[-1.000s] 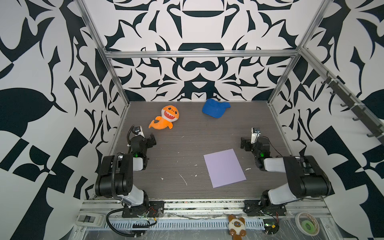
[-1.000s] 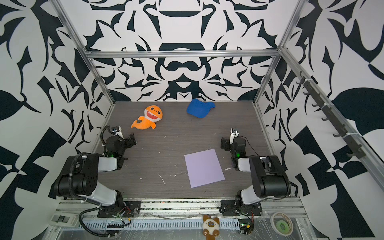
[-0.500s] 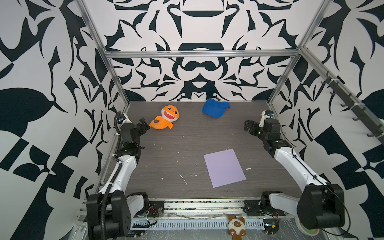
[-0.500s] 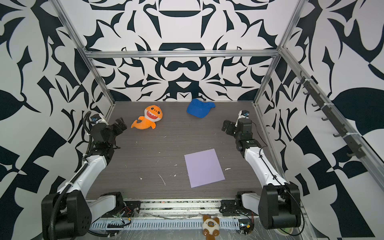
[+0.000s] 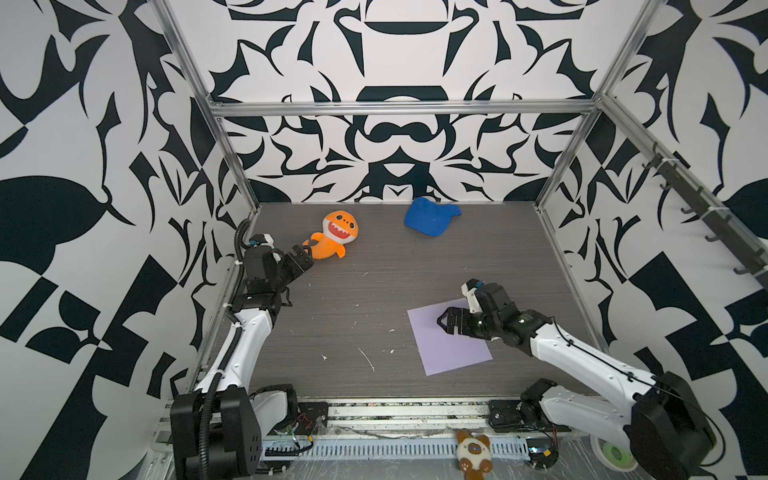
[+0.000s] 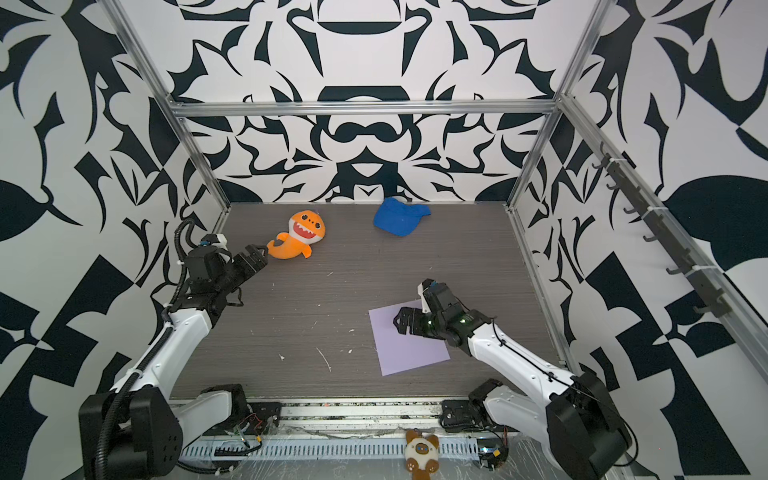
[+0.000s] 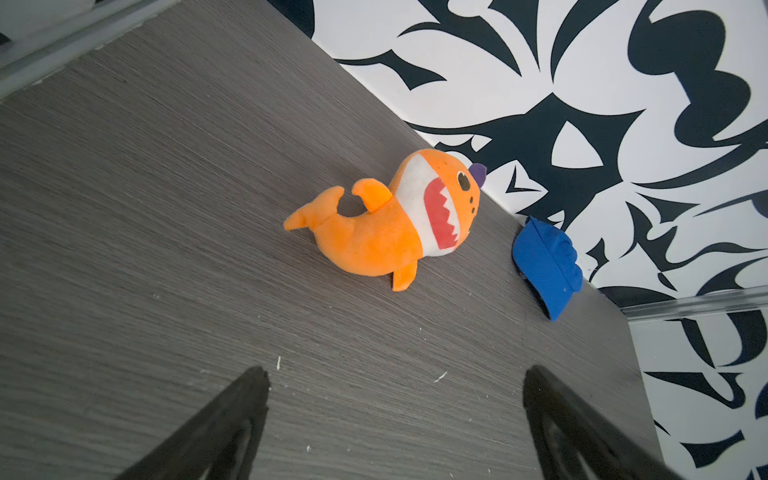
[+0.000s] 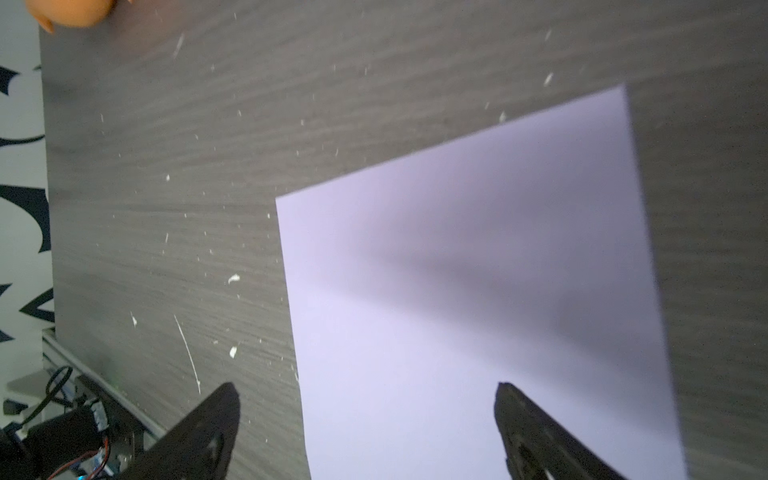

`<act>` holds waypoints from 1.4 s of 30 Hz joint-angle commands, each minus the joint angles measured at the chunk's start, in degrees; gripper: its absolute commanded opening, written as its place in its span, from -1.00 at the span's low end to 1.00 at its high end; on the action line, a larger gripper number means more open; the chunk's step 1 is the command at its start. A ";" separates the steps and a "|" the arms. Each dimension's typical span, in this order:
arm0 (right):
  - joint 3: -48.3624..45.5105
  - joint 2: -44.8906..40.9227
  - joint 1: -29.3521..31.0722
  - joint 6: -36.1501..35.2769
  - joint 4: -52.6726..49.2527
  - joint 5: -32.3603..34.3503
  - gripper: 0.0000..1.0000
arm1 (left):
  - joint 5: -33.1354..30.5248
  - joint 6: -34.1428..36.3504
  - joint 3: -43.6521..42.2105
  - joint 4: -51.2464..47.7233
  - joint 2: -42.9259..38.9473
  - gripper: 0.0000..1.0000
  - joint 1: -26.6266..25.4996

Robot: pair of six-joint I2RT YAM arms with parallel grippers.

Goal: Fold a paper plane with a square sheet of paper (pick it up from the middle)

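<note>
Tabletop: dark grey woodgrain, enclosed by black-and-white patterned walls. Square sheet of paper at 4 o'clock. Left gripper, right gripper: spread wide, empty.

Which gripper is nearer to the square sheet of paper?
Right. The right gripper hangs open above the square sheet of paper; the left gripper is open far away, beside the tail of the orange plush shark.

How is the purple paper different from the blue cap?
The square sheet of paper is pale lavender and flat; the blue cap is deep blue and lumpy. The paper lies partly under the right gripper; the cap sits alone by the back wall. Both rest on the table.
</note>
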 commanded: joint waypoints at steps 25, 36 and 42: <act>6.30 26.26 8.42 9.16 17.45 -2.36 0.86 | 2.22 -0.08 2.43 -4.76 4.41 0.99 -0.15; 23.26 41.98 11.08 9.86 24.84 -8.22 0.82 | 3.03 -5.84 3.94 -10.64 8.33 0.99 -5.02; 24.82 32.87 8.04 2.92 18.56 -3.26 0.93 | -6.03 -10.18 9.52 -19.99 15.68 0.99 -18.74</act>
